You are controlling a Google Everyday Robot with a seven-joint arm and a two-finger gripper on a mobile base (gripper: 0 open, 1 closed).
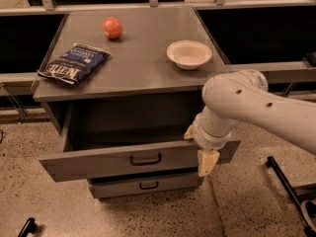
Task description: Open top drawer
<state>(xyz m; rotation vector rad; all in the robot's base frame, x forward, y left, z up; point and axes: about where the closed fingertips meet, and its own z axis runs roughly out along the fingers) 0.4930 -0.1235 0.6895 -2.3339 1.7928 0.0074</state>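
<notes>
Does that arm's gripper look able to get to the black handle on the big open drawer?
Probably yes. The gripper sits at the right end of the top drawer front, and the handle lies just left on that same face, with nothing between them.

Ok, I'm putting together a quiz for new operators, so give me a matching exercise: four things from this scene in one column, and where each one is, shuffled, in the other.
1. apple
2. chip bag
3. bowl
4. gripper

A. at the right end of the front of the top drawer, which is pulled out
B. front left of the cabinet top
C. right side of the cabinet top
D. back of the cabinet top, left of middle

Pairs: 1-D, 2-B, 3-C, 4-A
</notes>
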